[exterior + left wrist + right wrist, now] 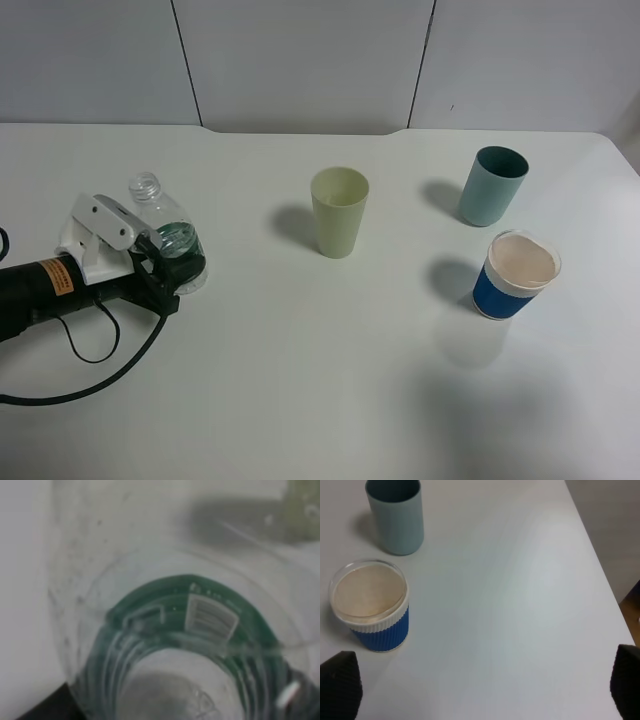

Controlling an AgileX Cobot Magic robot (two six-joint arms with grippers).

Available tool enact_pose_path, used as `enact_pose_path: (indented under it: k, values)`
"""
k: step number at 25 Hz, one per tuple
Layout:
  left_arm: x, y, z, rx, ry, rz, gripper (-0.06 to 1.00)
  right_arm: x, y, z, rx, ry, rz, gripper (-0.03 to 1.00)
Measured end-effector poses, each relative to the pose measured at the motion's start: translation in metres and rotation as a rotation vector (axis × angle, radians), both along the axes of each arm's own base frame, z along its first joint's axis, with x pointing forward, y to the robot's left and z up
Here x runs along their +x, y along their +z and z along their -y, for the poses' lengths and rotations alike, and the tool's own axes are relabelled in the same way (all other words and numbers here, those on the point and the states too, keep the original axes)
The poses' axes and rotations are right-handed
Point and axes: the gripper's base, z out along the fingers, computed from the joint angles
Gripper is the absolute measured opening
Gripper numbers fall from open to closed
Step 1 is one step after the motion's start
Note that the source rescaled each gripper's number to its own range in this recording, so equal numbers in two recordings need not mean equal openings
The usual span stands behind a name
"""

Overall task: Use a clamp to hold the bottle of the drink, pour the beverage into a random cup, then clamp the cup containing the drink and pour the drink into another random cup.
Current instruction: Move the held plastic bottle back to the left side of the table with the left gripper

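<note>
The bottle is found at the 9 o'clock side of the table. It is tilted, its long axis running from a base near the tabletop up to an uncapped neck pointed toward about 11 o'clock. Its green label is turned toward the left gripper, which is closed around the lower body, with a black finger across the label and a white mount on top of the gripper at the bottle's left. Whether the base rests on the table cannot be told. In the left wrist view the frame is filled by the bottle, and a barcode can be made out on the label. The left arm is laid low, reaching in from the 9 o'clock edge toward 3 o'clock, and a black cable is looped beneath it. A yellow-green cup is stood upright near the centre, a teal cup at 2 o'clock and a blue-banded cup at 3 o'clock. The right gripper is spread wide over bare table, empty, beside the blue-banded cup and teal cup.
</note>
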Motion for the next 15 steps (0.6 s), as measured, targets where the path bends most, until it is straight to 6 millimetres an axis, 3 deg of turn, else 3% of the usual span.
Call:
enact_pose_path:
  k: [14, 15]
  values:
    - [0.0066, -0.0032, 0.0027, -0.013, -0.022, 0.015, 0.00, 0.0000, 0.0000, 0.0000, 0.000, -0.001, 0.000, 1.00]
    - [0.0066, -0.0032, 0.0027, -0.013, -0.022, 0.015, 0.15, 0.0000, 0.0000, 0.0000, 0.000, -0.001, 0.000, 1.00]
